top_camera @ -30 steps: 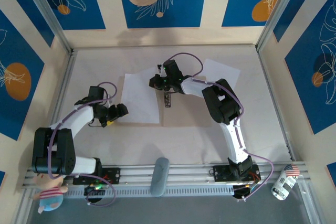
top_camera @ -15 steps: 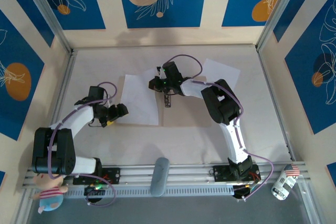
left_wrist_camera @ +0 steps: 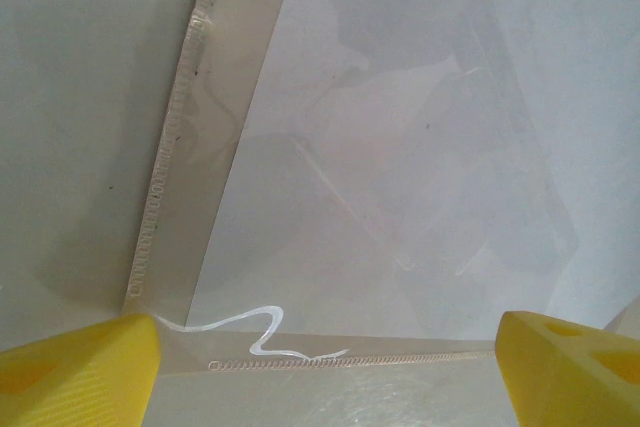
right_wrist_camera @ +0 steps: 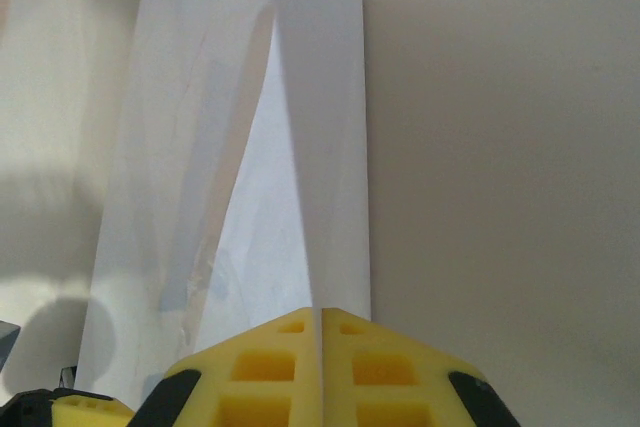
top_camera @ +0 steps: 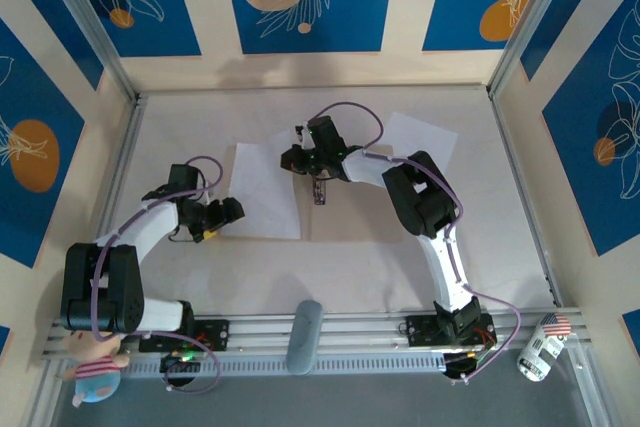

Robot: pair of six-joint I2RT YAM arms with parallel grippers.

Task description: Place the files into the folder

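Halfway at best, I judge: the right pincer (right_wrist_camera: 320,315) is clamped on the first sheet (right_wrist_camera: 315,167), spread ahead of it over the folder (top_camera: 350,217). The left pincer (left_wrist_camera: 325,367) gapes at the folder's corner. The second sheet (top_camera: 425,135) lies off to the right pincer's right, on the tabletop (top_camera: 180,127).

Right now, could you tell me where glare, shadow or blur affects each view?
Left wrist: a bright glare squiggle on glossy film, yellow fingers soft. Right wrist: sheet creased with shadow, dark shadow lower left. Top external: even light, sharp.
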